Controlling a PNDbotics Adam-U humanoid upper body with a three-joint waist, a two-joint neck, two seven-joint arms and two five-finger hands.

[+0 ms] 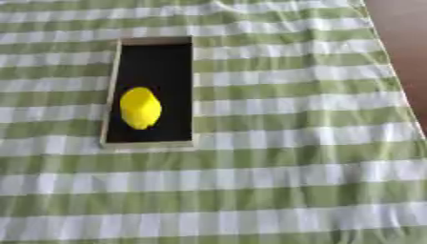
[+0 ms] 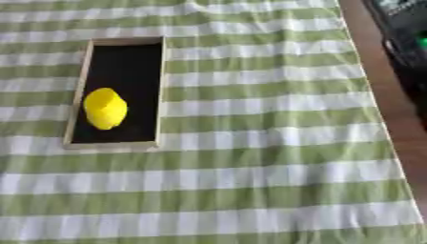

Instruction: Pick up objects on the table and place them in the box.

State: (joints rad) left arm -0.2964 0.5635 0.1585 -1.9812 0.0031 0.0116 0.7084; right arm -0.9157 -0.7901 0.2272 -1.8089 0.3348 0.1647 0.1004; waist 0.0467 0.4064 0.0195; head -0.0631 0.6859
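Box [image 1: 113,95]: shallow, rectangular, pale wooden rim, black floor. It lies on the left half of the tabletop [image 1: 300,143], long axis running near to far, on a green-and-white checked cloth [image 1: 292,190].

Yellow object: blocky, roundish, lying inside the box toward its near end, close to the left wall and resting on the black floor.

No other loose objects are visible on the cloth in either eye view. Judgement: the placing looks done for this item; nothing remains in sight to pick.

Hands: neither the left nor the right hand appears in either view, so I cannot tell whether their fingers are spread or curled.

Right eye view shows a dark object [image 2: 404,38] at the far right, beyond the cloth edge, over a brown surface [image 2: 392,119]. I cannot make out what it is.

Handling notes, as judgement: the yellow object should be light and fairly stiff, with a smooth, rounded surface that may roll or slip if pinched at the tips. Best hold would be across its widest middle, thumb opposite fingers. The box walls are low, so reaching in from above looks unobstructed, though the left wall sits close to the object.
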